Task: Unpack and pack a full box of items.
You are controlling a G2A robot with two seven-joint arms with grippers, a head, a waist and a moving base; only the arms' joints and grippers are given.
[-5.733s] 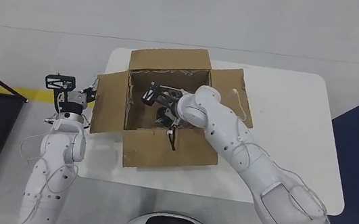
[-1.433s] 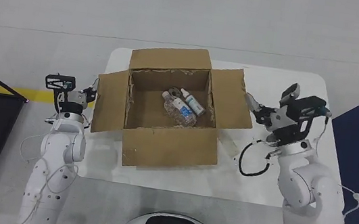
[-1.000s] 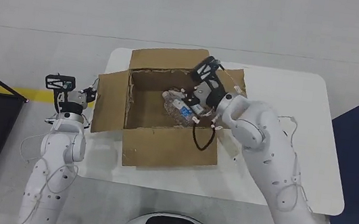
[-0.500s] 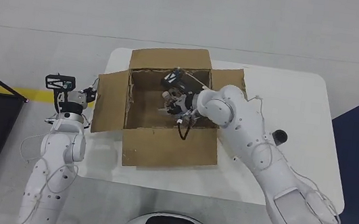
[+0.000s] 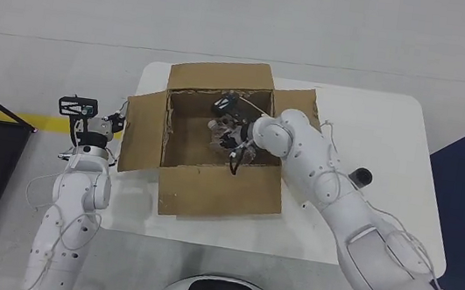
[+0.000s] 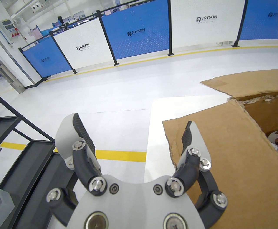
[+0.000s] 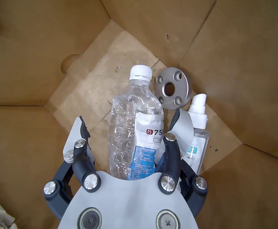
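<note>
Hanging down inside the cardboard box (image 5: 222, 78), the right pincer (image 7: 129, 115) stands wide open with nothing gripped. A crumpled clear plastic bottle (image 7: 127, 102) lies on the box floor between its fingers, along their length, with its white cap (image 7: 140, 71) pointing away from the pincer. One finger (image 7: 76, 132) is well clear of the bottle. The other finger (image 7: 182, 126) sits in the gap between this bottle and a spray bottle (image 7: 198, 130); whether it touches either one cannot be told. The spray bottle lies just outside that finger, parallel to the clear one, its white nozzle also pointing away. Just past the fingertips, between the two bottle necks, a round metal flange (image 7: 172, 87) with a centre hole and four smaller holes rests tilted near the corner of the box. Farther out from this pincer, beyond the box wall, a small dark round object (image 5: 361, 175) sits alone on the white table (image 5: 386, 121).

The left pincer (image 6: 132, 119) is off the table's side, also wide open and empty. One of its fingertips (image 6: 187, 132) is close in front of the box's outspread side flap (image 6: 219, 147); whether it touches the cardboard cannot be told. On the pincer's other side is a black rack (image 6: 26, 156). Beyond the fingers a yellow line (image 6: 121, 155) crosses the pale floor, and far off stand blue and white fence panels (image 6: 134, 34).
</note>
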